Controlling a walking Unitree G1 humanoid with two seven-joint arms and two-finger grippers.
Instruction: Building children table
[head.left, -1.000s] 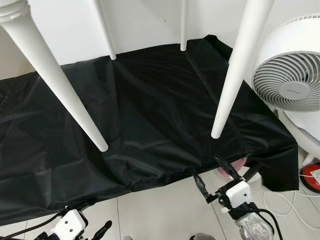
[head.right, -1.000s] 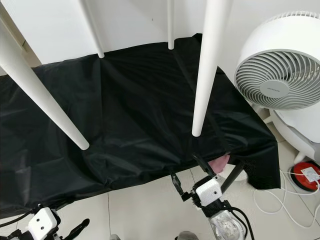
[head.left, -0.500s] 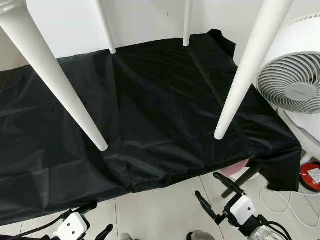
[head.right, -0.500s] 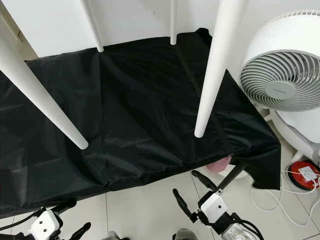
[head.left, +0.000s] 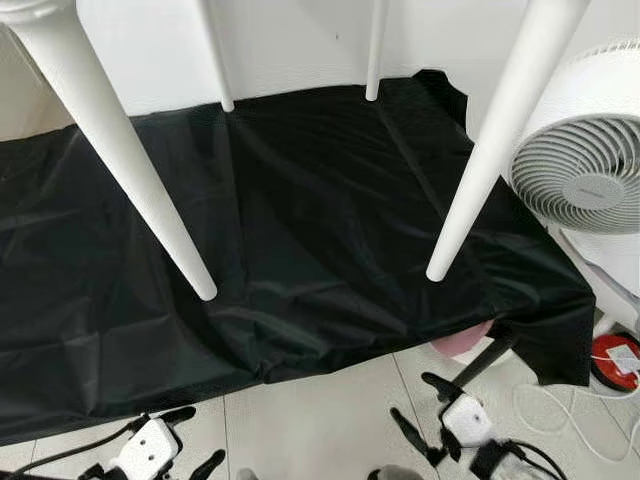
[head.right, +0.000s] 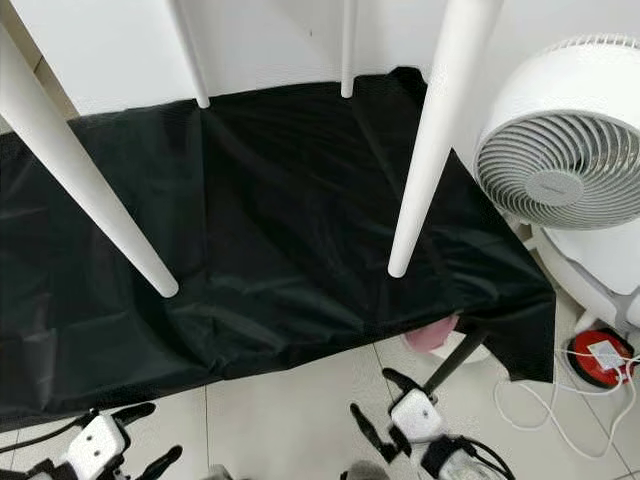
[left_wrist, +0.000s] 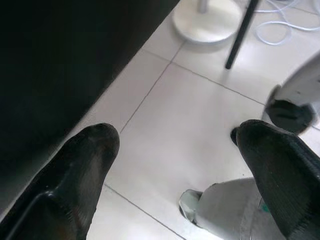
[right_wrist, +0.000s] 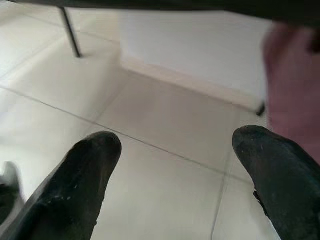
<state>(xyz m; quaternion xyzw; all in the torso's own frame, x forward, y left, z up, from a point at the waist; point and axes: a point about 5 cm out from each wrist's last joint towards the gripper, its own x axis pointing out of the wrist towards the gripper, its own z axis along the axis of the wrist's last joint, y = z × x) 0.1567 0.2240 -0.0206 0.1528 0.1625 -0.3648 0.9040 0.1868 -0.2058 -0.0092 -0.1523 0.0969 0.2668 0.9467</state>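
Four white tapered table legs stand with their tips on a black sheet (head.left: 320, 230): a near left leg (head.left: 130, 170), a near right leg (head.left: 490, 150) and two thin far legs (head.left: 215, 60) (head.left: 375, 50) by the wall. My left gripper (head.left: 197, 438) is low over the white floor tiles, short of the sheet's front edge, open and holding nothing. My right gripper (head.left: 415, 400) hovers over the tiles below the near right leg, also open and holding nothing. Both wrist views show black fingers (left_wrist: 80, 170) (right_wrist: 85, 175) spread over bare tile.
A white fan (head.left: 590, 180) stands at the right, close to the near right leg. A pink thing (head.left: 462, 340) and a black pole (head.left: 485, 362) poke out under the sheet's front right corner. A red disc (head.left: 615, 352) and white cable (head.left: 560, 410) lie on the floor.
My right gripper has drawn back from the sheet's front edge toward me and sits lower in the picture. The left gripper has hardly moved. The camera has shifted slightly.
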